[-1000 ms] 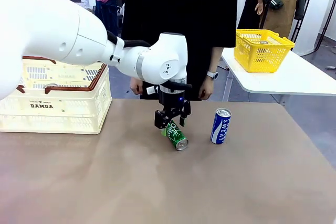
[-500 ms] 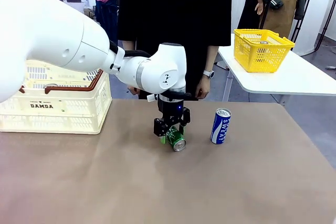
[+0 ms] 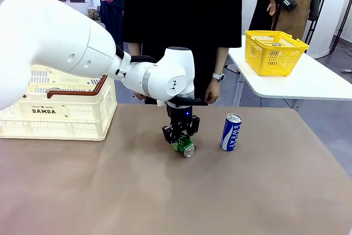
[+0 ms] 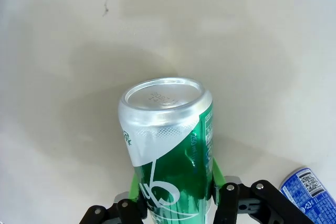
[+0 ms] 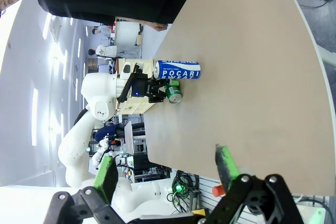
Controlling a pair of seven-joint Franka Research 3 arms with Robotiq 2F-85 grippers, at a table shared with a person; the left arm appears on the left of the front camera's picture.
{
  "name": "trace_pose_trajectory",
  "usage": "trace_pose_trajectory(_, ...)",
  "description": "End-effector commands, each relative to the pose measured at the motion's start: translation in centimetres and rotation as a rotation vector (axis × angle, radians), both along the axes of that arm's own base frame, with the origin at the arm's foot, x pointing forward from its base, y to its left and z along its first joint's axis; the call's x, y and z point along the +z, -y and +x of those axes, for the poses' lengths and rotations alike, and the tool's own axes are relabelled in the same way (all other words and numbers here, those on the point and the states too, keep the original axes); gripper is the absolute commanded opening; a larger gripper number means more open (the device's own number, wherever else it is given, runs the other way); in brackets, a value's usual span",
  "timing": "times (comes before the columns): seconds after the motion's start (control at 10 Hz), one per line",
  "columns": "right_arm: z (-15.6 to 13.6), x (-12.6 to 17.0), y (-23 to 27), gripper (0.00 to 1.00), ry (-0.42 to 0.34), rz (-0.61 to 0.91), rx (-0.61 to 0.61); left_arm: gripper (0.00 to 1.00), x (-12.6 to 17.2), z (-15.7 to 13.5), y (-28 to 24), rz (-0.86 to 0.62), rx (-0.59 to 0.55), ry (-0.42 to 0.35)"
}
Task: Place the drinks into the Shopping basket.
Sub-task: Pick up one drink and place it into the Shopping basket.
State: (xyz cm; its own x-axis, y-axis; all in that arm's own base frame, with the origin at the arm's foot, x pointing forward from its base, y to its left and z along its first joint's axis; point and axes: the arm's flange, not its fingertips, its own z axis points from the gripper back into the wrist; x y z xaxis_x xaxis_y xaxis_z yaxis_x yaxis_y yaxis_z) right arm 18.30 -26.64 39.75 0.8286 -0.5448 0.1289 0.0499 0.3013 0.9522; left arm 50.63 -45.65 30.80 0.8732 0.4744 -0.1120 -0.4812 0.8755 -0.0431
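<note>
A green drink can (image 3: 186, 147) lies on its side on the brown table, mid-table. My left gripper (image 3: 179, 136) is down over it, green pads pressed against both sides of the green can (image 4: 168, 150), shut on it. A blue "SWEAT" can (image 3: 231, 132) stands upright just to the right, its corner showing as the blue can (image 4: 310, 192) in the left wrist view. The cream Shopping basket (image 3: 55, 111) sits at the far left. My right gripper (image 5: 167, 171) hangs open beyond the table's edge, nothing between its fingers, with both cans (image 5: 177, 70) far off.
A person in black (image 3: 181, 26) stands at the far edge, hands hanging just behind the left arm. A yellow mesh basket (image 3: 273, 52) sits on a separate white table (image 3: 308, 83) at the right. Bare tabletop spreads across the front.
My left gripper has come down around the green can and its jaws have closed onto it. The blue can and the right gripper have not moved.
</note>
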Motion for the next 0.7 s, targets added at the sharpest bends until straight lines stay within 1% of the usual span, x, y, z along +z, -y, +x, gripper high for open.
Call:
trace_pose_trajectory(0.0,0.2,0.2,0.0,1.0,0.034,0.002,-0.001,0.0,-0.9,0.3,-0.9,-0.011,-0.019,0.012)
trace_pose_trajectory(0.2,0.2,0.2,0.0,1.0,0.034,0.002,-0.001,0.0,0.3,0.2,-1.7,-0.03,-0.016,0.033)
trace_pose_trajectory(0.3,0.2,0.2,0.0,1.0,0.034,0.002,-0.001,0.0,3.4,0.0,-2.8,-0.039,-0.052,0.066)
trace_pose_trajectory(0.4,0.2,0.2,0.0,1.0,0.034,0.002,-0.001,0.0,8.3,-0.5,-4.1,-0.061,-0.121,0.06)
trace_pose_trajectory(0.5,0.2,0.2,0.0,1.0,0.034,0.002,-0.001,0.0,13.6,-1.7,-5.5,-0.062,-0.218,0.009)
trace_pose_trajectory(0.6,0.2,0.2,0.0,1.0,0.034,0.002,-0.001,0.0,18.1,-3.4,-6.8,-0.116,-0.385,-0.103)
